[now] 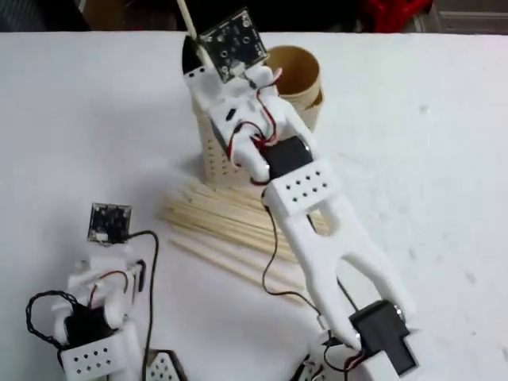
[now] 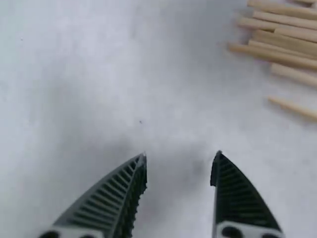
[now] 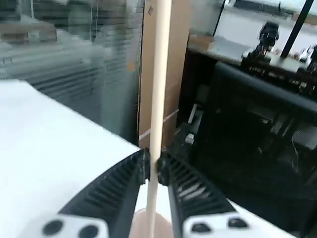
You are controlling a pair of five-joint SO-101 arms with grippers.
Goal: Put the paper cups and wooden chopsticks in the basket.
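The wooden chopstick [image 3: 159,74], pinched upright in the right gripper [image 3: 154,159] above the basket [image 1: 213,159], could tip outside the rim if let go off-centre, while the left gripper [image 2: 181,154] hangs spread near the loose chopsticks [image 1: 230,218].

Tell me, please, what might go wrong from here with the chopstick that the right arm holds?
1. The right tool pinches the chopstick upright with a long end above the grip, so it may swing or slip and miss the basket.
2. The cup stands close beside the basket, near the arm; the wrist could knock it over on the way down.
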